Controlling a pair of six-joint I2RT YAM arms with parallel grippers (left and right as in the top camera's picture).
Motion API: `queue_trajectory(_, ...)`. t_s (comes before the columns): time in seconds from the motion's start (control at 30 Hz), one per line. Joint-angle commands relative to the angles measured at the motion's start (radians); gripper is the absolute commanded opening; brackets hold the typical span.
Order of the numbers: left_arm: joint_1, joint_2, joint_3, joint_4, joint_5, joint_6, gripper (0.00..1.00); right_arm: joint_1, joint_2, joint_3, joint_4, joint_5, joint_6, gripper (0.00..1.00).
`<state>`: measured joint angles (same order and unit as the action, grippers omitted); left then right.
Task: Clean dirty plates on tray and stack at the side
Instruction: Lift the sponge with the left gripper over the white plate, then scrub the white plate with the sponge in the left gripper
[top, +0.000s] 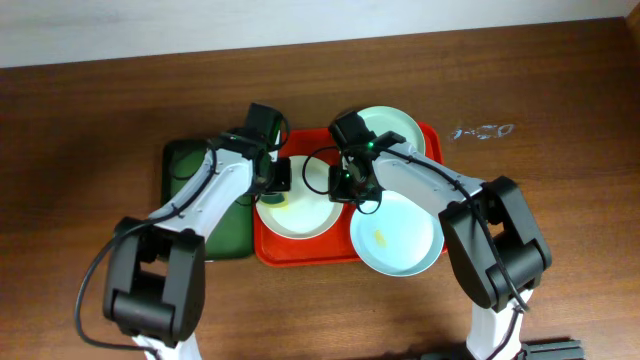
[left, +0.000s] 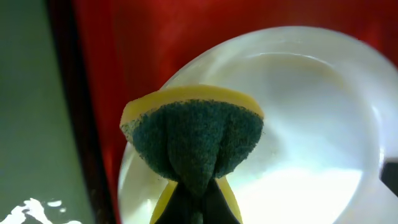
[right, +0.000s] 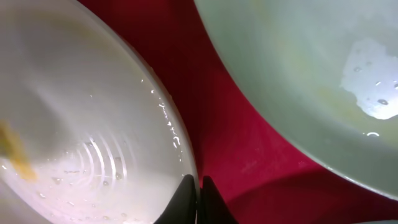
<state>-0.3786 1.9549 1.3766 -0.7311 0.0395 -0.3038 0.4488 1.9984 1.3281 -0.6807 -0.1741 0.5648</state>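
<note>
On the red tray (top: 300, 250) lies a cream-white plate (top: 300, 212). My left gripper (top: 279, 180) is shut on a folded green-and-yellow sponge (left: 196, 134), held just over the plate's (left: 305, 124) left rim. My right gripper (top: 346, 186) is shut on this plate's right rim (right: 186, 163), one finger inside and one outside. The plate (right: 81, 112) is wet, with a yellow smear (right: 15, 155). A pale mint plate (top: 392, 127) sits at the tray's back right (right: 311, 68). Another pale blue plate (top: 400, 235), with a small yellow smear (top: 380, 237), overhangs the tray's front right corner.
A dark green tray (top: 188, 160) lies left of the red tray, under my left arm, and shows at the left edge of the left wrist view (left: 25, 93). Bare brown table (top: 100, 120) surrounds both. A small wet patch (top: 482, 131) glints at the back right.
</note>
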Motion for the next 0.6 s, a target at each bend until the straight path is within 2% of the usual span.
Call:
queue_trajectory(0.0, -0.001, 0.076, 0.012, 0.026, 0.037, -0.026, 0.0, 0.01, -0.004, -0.004, 0.001, 0.006, 0.006, 0.04)
queue_trajectory(0.07, -0.002, 0.106, 0.012, 0.025, 0.046, -0.025, 0.0, 0.01, -0.004, -0.004, 0.003, 0.006, 0.005, 0.04)
queue_trajectory(0.2, -0.013, 0.161, 0.012, 0.028, 0.051, -0.025, 0.0, 0.01, -0.004, -0.004, 0.013, 0.006, 0.005, 0.14)
queue_trajectory(0.23, -0.013, 0.173, 0.012, 0.027, 0.051, -0.025, 0.0, 0.01, -0.004, -0.004, 0.015, 0.006, 0.004, 0.13)
queue_trajectory(0.3, -0.013, 0.179, 0.012, 0.016, 0.051, -0.025, 0.0, 0.01, -0.004, -0.004, 0.016, 0.006, -0.008, 0.04)
queue_trajectory(0.37, -0.014, 0.179, 0.012, 0.014, 0.063, -0.024, 0.0, 0.01, -0.004, -0.004, 0.016, 0.005, -0.007, 0.04)
queue_trajectory(0.47, -0.014, 0.179, 0.012, 0.013, 0.2, -0.011, 0.0, 0.01, -0.004, -0.004, 0.016, 0.005, -0.007, 0.04)
queue_trajectory(0.57, -0.011, 0.177, 0.022, 0.008, 0.293, 0.051, 0.0, 0.01, -0.004, -0.004, 0.016, 0.005, -0.007, 0.04)
